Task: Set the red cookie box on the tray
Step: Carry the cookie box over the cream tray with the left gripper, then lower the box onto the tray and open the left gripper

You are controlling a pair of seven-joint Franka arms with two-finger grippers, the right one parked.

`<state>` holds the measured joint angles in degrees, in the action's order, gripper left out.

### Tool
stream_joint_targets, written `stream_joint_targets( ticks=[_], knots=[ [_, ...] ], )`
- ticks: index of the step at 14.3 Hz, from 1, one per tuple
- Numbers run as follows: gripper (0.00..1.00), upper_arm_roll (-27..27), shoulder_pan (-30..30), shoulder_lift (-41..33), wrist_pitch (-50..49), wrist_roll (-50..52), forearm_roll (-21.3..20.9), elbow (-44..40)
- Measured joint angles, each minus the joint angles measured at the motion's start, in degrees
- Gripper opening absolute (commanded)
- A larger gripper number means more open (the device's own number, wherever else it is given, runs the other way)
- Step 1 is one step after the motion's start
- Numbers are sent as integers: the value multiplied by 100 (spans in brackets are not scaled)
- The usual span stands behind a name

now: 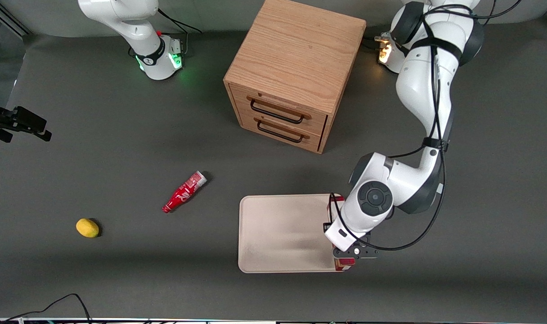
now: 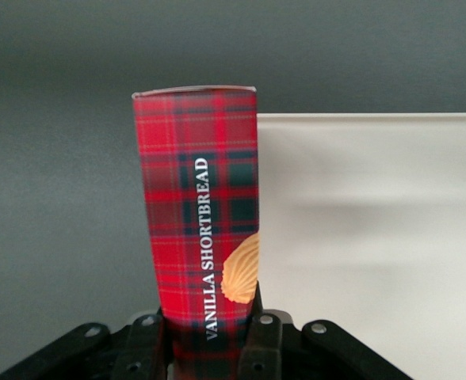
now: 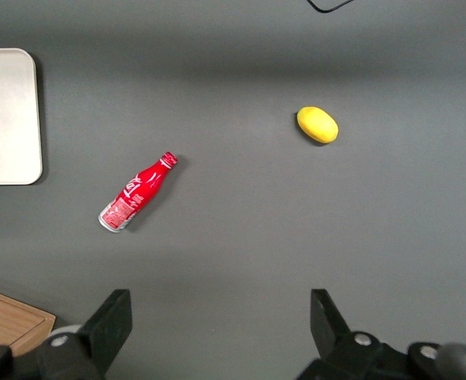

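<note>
Front view shows the left arm's gripper (image 1: 345,255) at the edge of the large flat cream-beige rectangular tray (image 1: 278,234), on the tray's side toward the working arm's end of the dark grey table (image 1: 120,270). Most of the long narrow dark red plaid cookie box (image 1: 344,264) is hidden under the wrist; only red slivers of it show, one at the tray's corner nearer the front camera and one at the corner nearer the wooden two-drawer cabinet (image 1: 291,76). The left wrist view is plainer: the jaws are clamped around the middle of the box (image 2: 201,214), which runs along the tray's rim (image 2: 360,116), with most of it over the tray and only a strip over bare table.

So the grasp looks done, and the carry is nearly finished. What seems left is a short shift toward the tray's middle, a lowering, and the release. The box still hangs above the surface.

A small red soda bottle (image 1: 184,192) and a yellow lemon (image 1: 87,227) lie well apart from the tray, toward the parked arm's end.
</note>
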<state>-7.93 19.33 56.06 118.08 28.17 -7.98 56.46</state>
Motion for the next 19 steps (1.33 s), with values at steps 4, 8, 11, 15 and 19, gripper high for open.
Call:
stream_joint_targets(
  ticks=[4, 8, 11, 15, 19],
  knots=[
    [0, 20, 8, 116, 56, 0, -6, -26],
    [0, 10, 43, 124, 82, 0, -8, -29],
    [3, -10, 103, 142, 82, 11, -8, -29],
    [28, -14, 183, 241, 92, 71, -8, -32],
    [50, -14, 184, 261, 111, 79, -8, -40]
  ],
)
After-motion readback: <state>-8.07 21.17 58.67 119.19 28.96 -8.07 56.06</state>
